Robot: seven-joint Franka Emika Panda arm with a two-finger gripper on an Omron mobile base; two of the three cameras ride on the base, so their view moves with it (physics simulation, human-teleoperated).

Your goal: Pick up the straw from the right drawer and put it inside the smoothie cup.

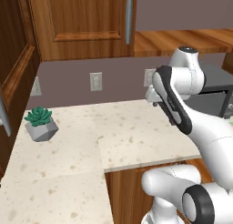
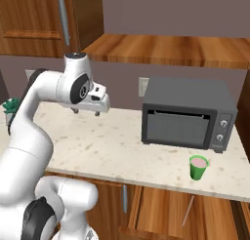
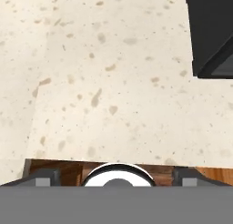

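The smoothie cup (image 2: 198, 167), small and bright green with a pale pink top, stands on the counter in front of the microwave's right end. Below the counter edge the right drawer (image 2: 156, 207) is open, and the thin pale straw (image 2: 188, 210) lies slanted inside it. My gripper (image 2: 85, 111) hangs above the middle of the counter, well left of the cup and the drawer, pointing down. In the hand view its fingertips (image 3: 43, 177) stand wide apart against brown wood and my white base, open with nothing between them.
A dark grey microwave (image 2: 188, 112) sits at the back right of the counter (image 2: 112, 151); its corner (image 3: 211, 32) reaches into the hand view. A grey faceted pot with a green succulent (image 1: 41, 123) stands at the far left. Wooden cabinets hang overhead.
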